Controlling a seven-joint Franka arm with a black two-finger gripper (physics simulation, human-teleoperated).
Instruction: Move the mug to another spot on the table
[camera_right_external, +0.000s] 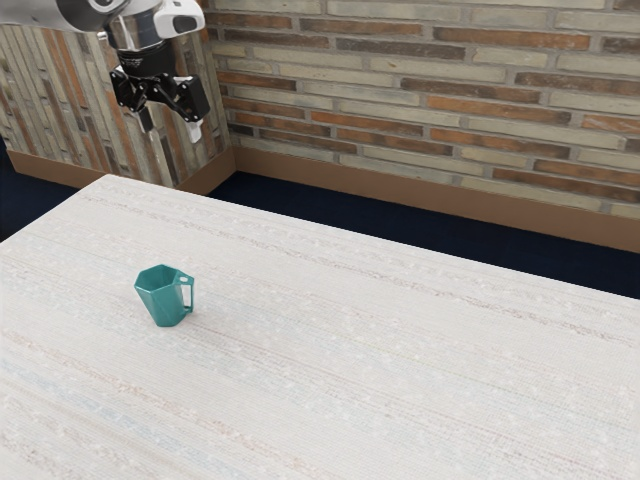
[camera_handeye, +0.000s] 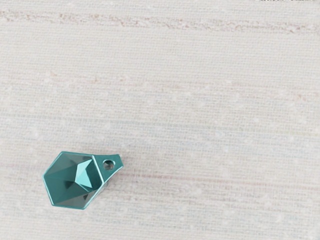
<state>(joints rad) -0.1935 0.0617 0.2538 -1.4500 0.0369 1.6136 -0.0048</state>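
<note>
A teal faceted mug (camera_right_external: 163, 294) stands upright on the pale wooden table (camera_right_external: 380, 360), toward the exterior view's left, its handle pointing to that view's right. My black gripper (camera_right_external: 170, 124) hangs high above the table's far left corner, well above the mug, its two fingers spread apart with nothing between them. From the wrist view I look straight down into the mug (camera_handeye: 77, 180), whose handle (camera_handeye: 111, 164) sticks out to one side, far below my hand.
A brick wall (camera_right_external: 430, 90) with a brown baseboard runs behind the table. A dark blue floor (camera_right_external: 420, 235) lies between wall and table. The table's far edge slants down toward the exterior view's right.
</note>
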